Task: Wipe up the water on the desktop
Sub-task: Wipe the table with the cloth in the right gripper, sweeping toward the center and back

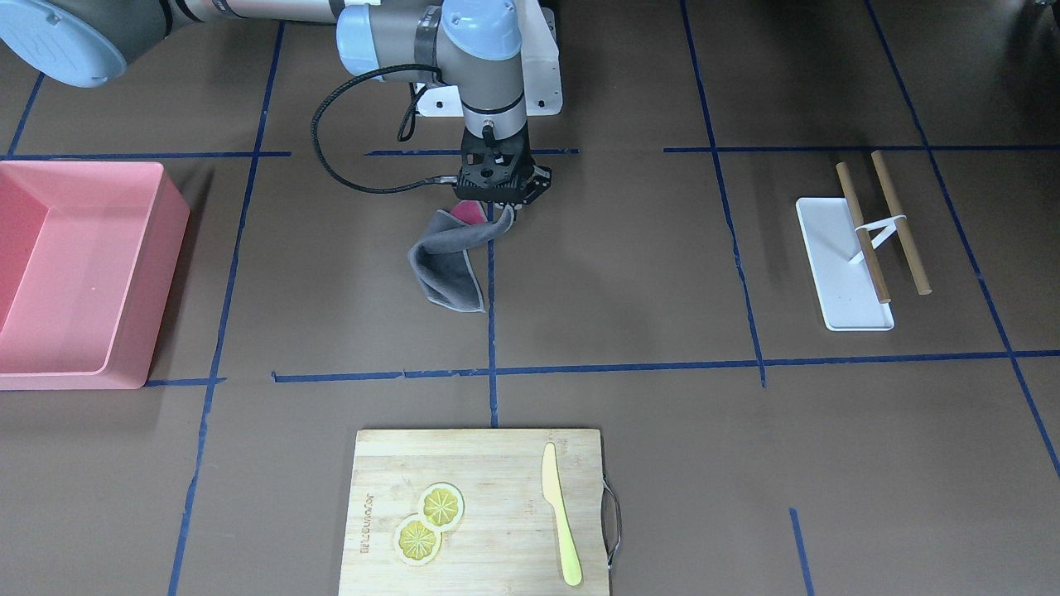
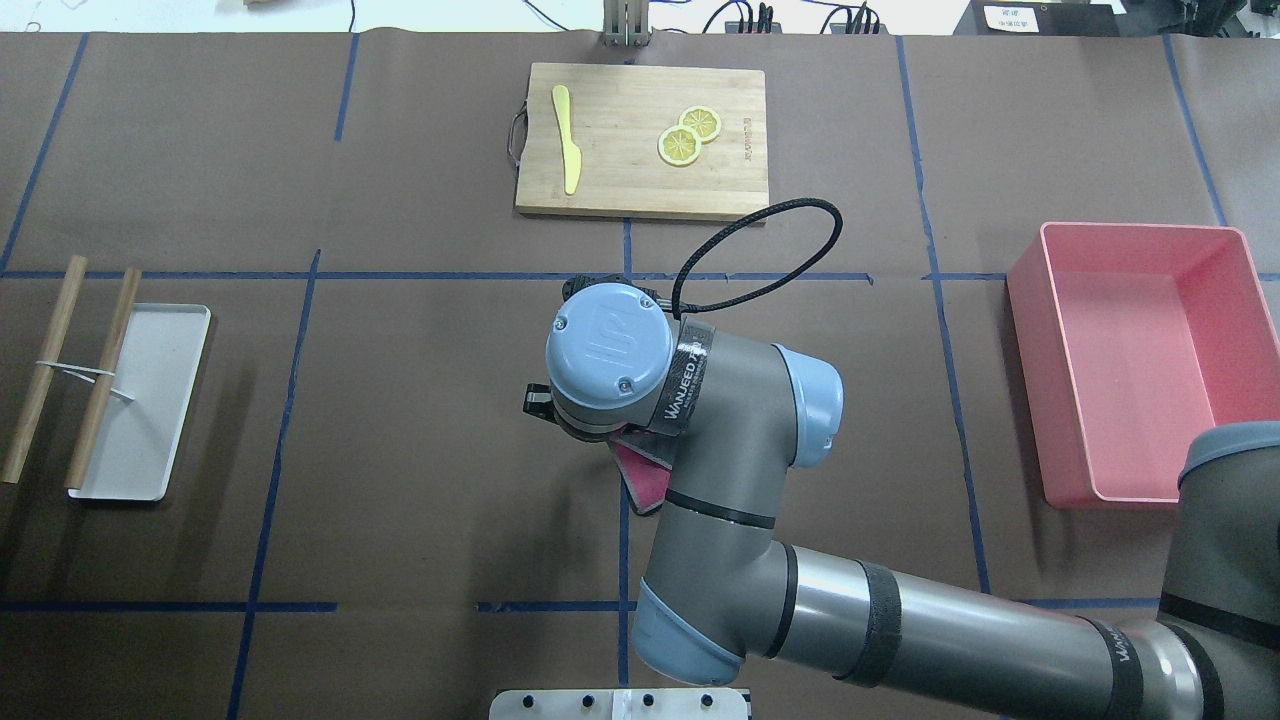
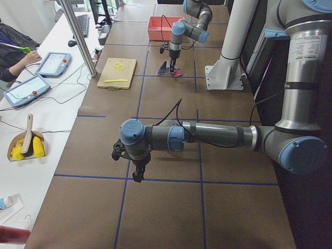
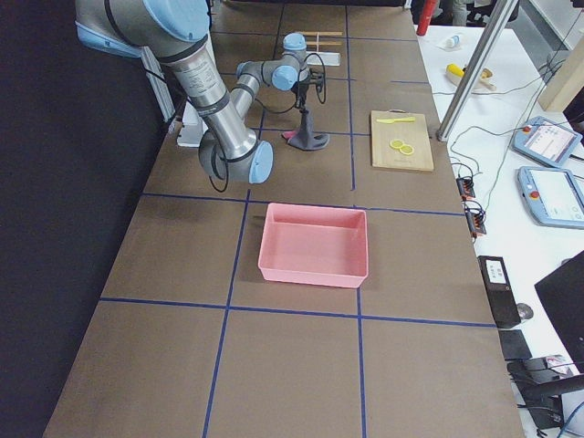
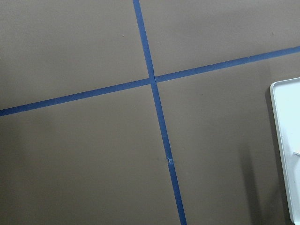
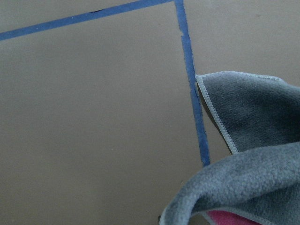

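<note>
right gripper [image 1: 507, 205] is clenched on the cloth [image 1: 447, 265], tail laid mid-desktop [image 1: 629, 273] | left gripper [image 3: 136, 168] is held toward the left edge, finger state cannot be told

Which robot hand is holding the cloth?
The right gripper pinches the grey cloth over the desktop; the left gripper hangs far off with no cloth.

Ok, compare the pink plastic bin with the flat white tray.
The pink plastic bin has tall walls; the flat white tray only a low rim. The bin sits on the robot's right, the tray on its left. Two wooden sticks lie by the tray, none by the bin. Both are rectangular, on the brown desktop.
</note>
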